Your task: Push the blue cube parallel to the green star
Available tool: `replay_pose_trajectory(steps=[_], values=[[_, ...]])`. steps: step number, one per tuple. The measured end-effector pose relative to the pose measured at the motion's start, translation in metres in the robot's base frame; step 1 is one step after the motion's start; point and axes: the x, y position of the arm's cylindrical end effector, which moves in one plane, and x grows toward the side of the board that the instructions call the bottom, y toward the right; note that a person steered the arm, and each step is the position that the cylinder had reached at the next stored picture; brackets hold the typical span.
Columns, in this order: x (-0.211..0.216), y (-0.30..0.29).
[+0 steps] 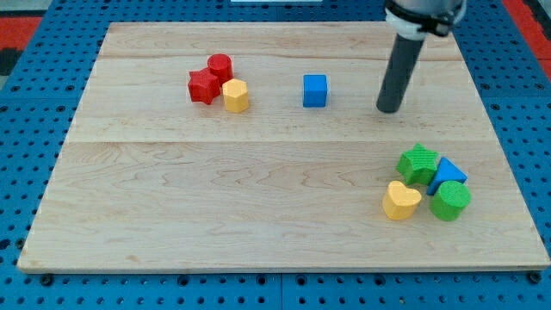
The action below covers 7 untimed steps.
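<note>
A dark rod with a white ring near its top

The smooth, round, dark grey rod (399,73) is about as thick all the way along, like a fat crayon. My tip (389,109) is the flat, blunt bottom end, and it is the same dark colour as the rest. A thin white ring (411,27) goes around the rod near the top. Above the ring sits a wider black and grey round part (425,10), cut off by the view's top edge. The rod looks plain, and its side shines a little.
</note>
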Motion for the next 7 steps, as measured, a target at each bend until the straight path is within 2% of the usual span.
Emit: replay_pose_trajectory(steps=[1,2,3,4,7], values=[[-0.050,-0.022],[-0.079,-0.057],[-0.080,-0.097],[-0.070,-0.113],[0.014,-0.113]])
